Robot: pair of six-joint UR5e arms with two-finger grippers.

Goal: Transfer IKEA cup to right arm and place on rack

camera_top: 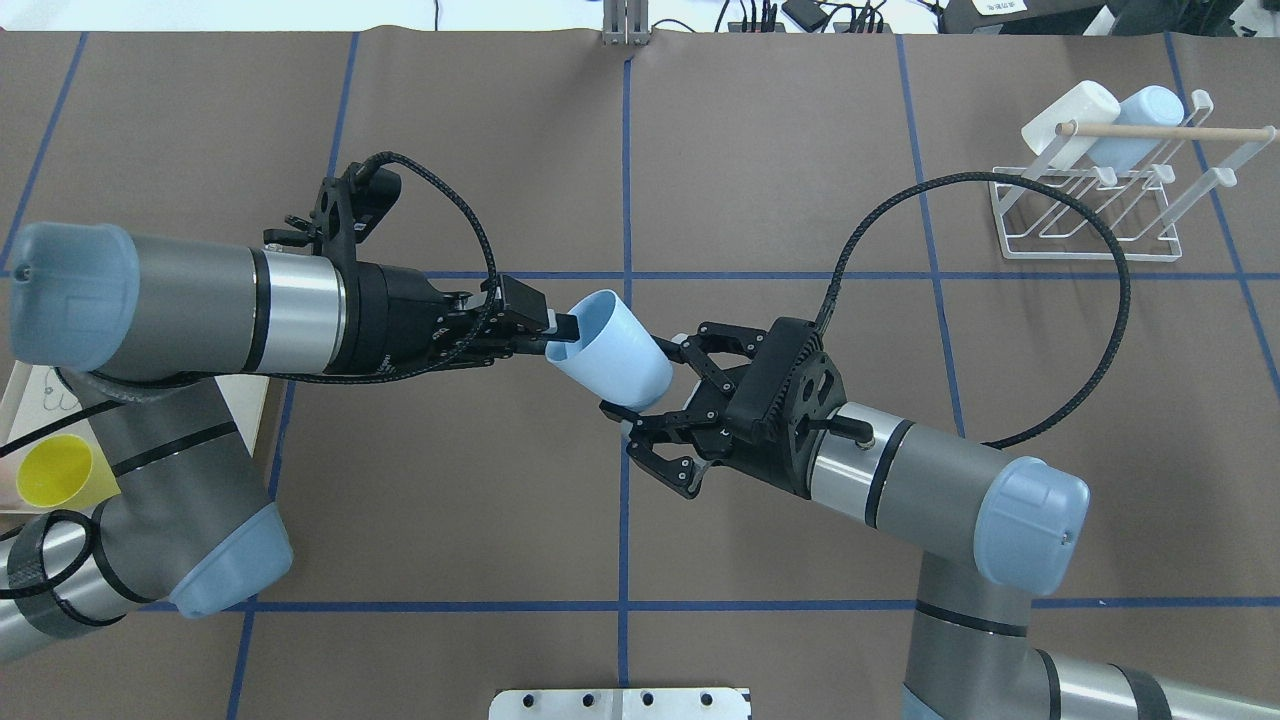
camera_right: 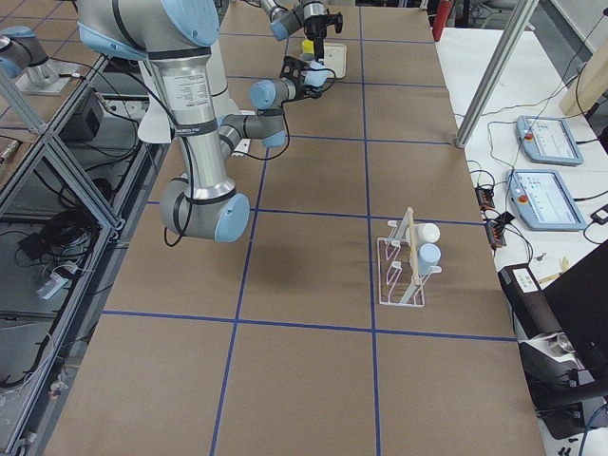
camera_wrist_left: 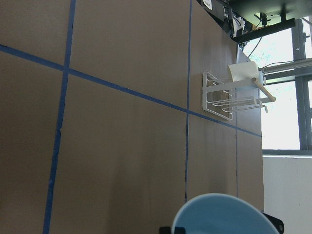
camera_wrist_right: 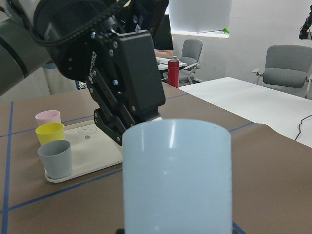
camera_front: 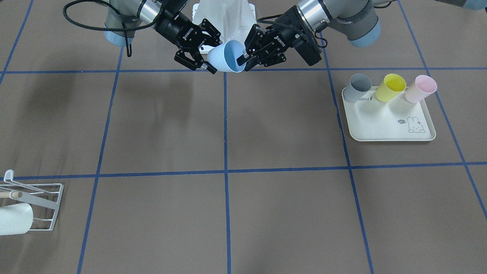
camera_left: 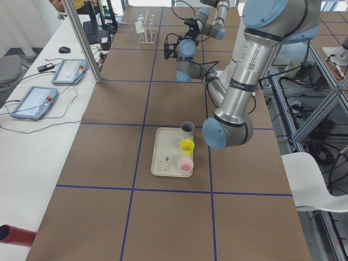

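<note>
The IKEA cup [camera_top: 612, 352] hangs in mid-air over the middle of the surface [camera_top: 800, 150], tilted, between the two arms. The left claw [camera_top: 558, 330] pinches its rim, one finger inside the mouth and one outside. The cup's long axis runs from that mouth, on the left arm's side, down to its closed end, which points straight into the right claw [camera_top: 640, 380]. This claw is spread, its fingers flanking the closed end; whether its pads touch the wall yet cannot be told. The handover looks to turn on the right claw gripping across the body, square to that axis, before the left lets go. The rack [camera_top: 1090, 245], already bearing a white and a pale blue cup, stands well apart on the right arm's side.
</note>
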